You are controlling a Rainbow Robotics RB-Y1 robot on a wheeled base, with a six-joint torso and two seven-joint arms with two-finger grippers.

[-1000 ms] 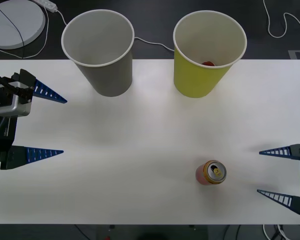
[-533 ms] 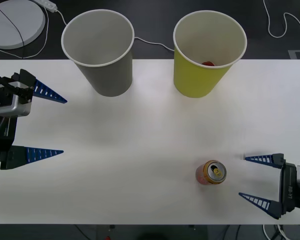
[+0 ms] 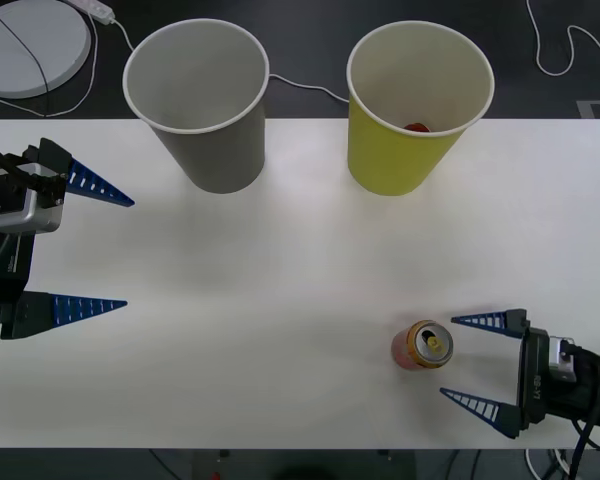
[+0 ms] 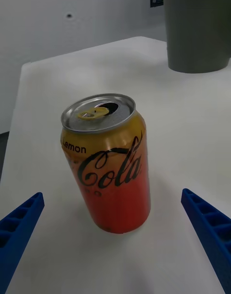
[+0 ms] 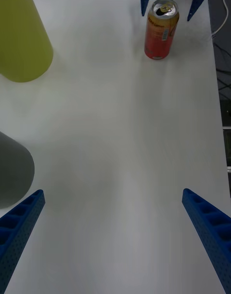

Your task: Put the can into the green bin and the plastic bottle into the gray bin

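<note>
Here one can (image 3: 422,346) is seen upright, long axis vertical, two bins behind: gray bin (image 3: 212,140), green bin (image 3: 405,145). Right gripper (image 3: 467,360) spread beside it; left gripper (image 3: 115,252) spread, parked.

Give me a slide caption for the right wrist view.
Open right gripper faces the upright can on the white table.

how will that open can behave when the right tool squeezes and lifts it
The can has its tab hole open, so it is probably empty and light. Its thin wall may dent under a hard squeeze. Standing upright and narrow, it could tip if one finger of the right tool bumps it first.
</note>
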